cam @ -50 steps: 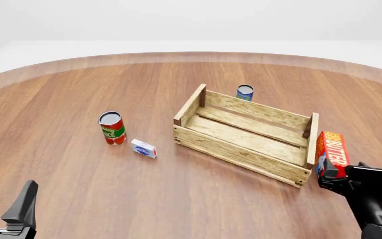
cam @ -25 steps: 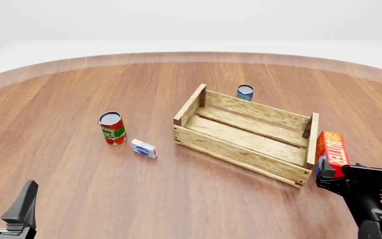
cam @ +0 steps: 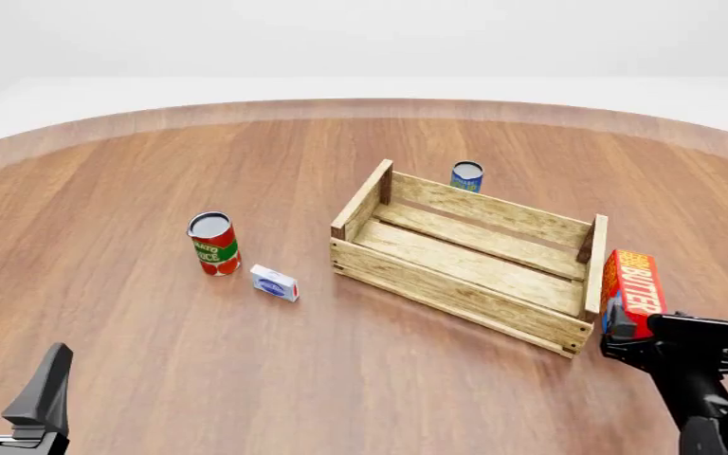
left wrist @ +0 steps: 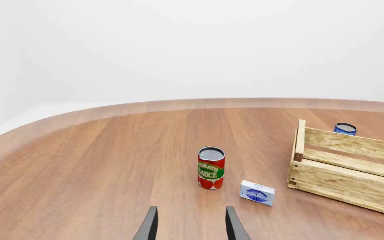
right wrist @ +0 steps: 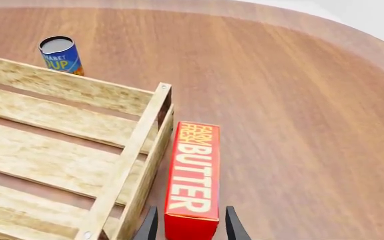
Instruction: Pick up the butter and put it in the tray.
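The butter carton (right wrist: 193,179) is straddled at its near end by the right gripper (right wrist: 190,225), whose jaws are open and not yet closed; lifting and placing into the wooden crate (cam: 465,289) remain. The left gripper (cam: 8,384) is held open, empty.

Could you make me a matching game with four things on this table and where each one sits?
Things:
1. butter
2. tomato sauce can
3. soup can
4. small white-blue box

Places:
A. beyond the tray's far side
B. just outside the tray's right end board
C. between the red can and the tray
D. farthest left, standing upright

Pairs: 1-B, 2-D, 3-A, 4-C
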Tool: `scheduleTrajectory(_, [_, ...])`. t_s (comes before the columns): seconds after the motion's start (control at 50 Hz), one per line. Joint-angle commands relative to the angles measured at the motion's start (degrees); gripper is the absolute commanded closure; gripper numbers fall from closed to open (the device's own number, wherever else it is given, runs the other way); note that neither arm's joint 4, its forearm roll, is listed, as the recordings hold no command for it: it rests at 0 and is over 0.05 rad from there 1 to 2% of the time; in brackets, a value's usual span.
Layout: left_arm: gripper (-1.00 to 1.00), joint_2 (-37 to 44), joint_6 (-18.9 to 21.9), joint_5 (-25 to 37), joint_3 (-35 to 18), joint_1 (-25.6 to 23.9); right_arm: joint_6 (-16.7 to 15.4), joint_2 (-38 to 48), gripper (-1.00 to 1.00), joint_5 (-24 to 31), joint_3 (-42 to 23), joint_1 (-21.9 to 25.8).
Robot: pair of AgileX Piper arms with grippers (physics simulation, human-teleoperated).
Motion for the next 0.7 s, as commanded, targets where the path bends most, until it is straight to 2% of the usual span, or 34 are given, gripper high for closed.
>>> scheduleTrajectory(0.02, [-1.00, 0.0, 0.0, 0.0, 0.0, 0.0, -0.5, 0.8, -1.00, 0.0, -0.4, -0.1])
scheduleTrajectory(0.7, [-1.00, 0.0, 0.0, 0.0, 0.0, 0.0, -0.4, 1.8, -1.00, 0.0, -0.6, -0.3])
